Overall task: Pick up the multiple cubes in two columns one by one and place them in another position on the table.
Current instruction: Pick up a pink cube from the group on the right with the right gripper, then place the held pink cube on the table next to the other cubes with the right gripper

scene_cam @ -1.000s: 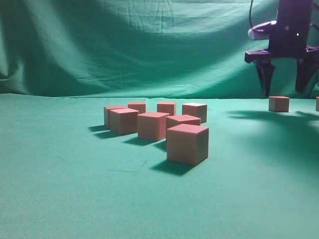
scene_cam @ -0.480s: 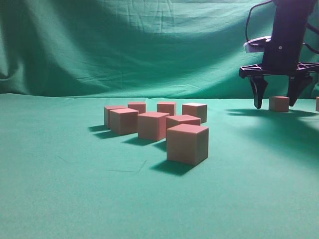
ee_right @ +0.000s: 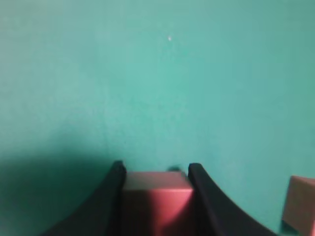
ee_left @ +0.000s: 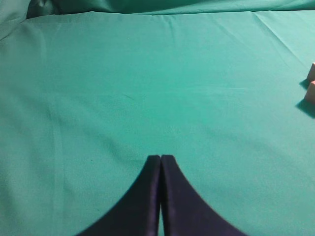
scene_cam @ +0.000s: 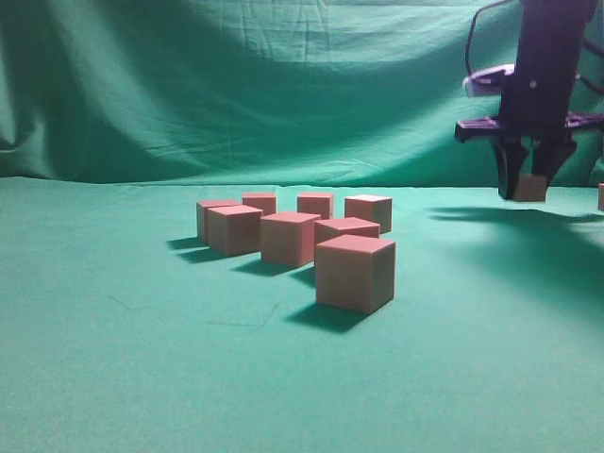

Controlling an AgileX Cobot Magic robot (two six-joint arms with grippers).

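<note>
Cubes [scene_cam: 302, 236] are sitting bunched near the middle of the table [scene_cam: 113, 359], eight of them close together. Far to the right, the right gripper [scene_cam: 529, 185] is squeezing one cube [ee_right: 156, 199] between its two dark fingers [ee_right: 112, 196]. Another cube [ee_right: 301, 201] is sitting just beside it. The left gripper [ee_left: 161, 158] is hanging over bare green cloth, its tips pressed together.

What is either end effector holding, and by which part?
The right end effector clamps one cube by its opposite side faces; the left end effector is shut and empty.
</note>
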